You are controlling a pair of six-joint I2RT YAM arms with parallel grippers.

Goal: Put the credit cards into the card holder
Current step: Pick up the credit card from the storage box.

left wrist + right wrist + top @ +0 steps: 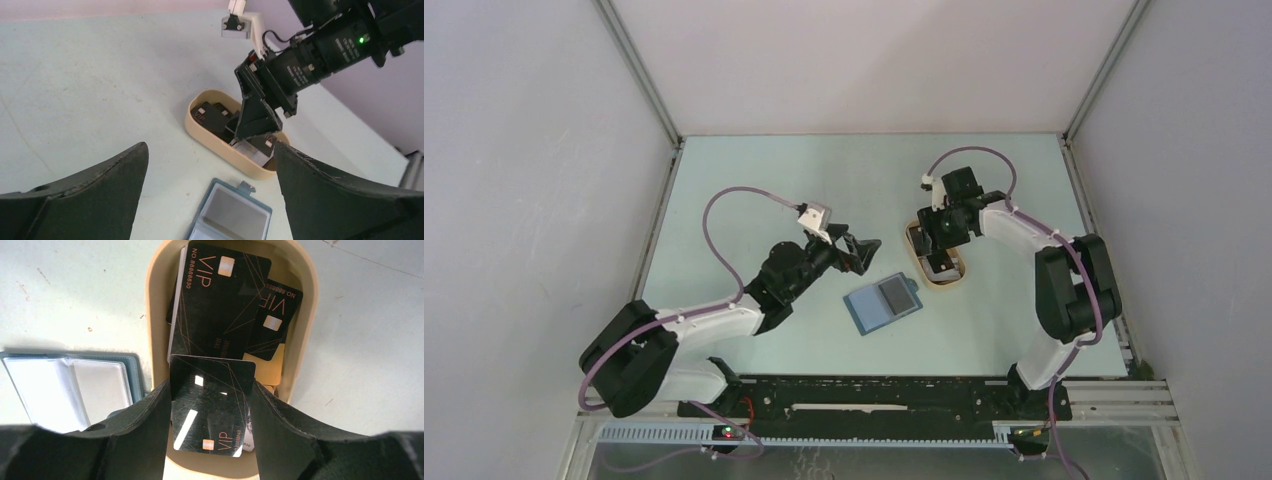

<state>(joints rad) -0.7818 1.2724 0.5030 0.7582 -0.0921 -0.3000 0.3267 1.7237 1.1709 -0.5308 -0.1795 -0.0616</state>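
The teal-blue card holder [882,303] lies open on the table; it also shows in the left wrist view [232,215] and the right wrist view [75,390]. One half shows a grey rectangle. My right gripper [210,390] is low over the beige oval tray [150,305], shut on a black VIP card [212,405] held by its two long edges. Two more black VIP cards [220,300] and lighter cards lie in the tray. My left gripper [864,255] is open and empty, hovering just behind the holder's left side.
The tray [952,282] stands right of the holder, nearly touching it. The right arm's wrist [310,55] hangs over the tray. Grey walls enclose the table on the left, back and right.
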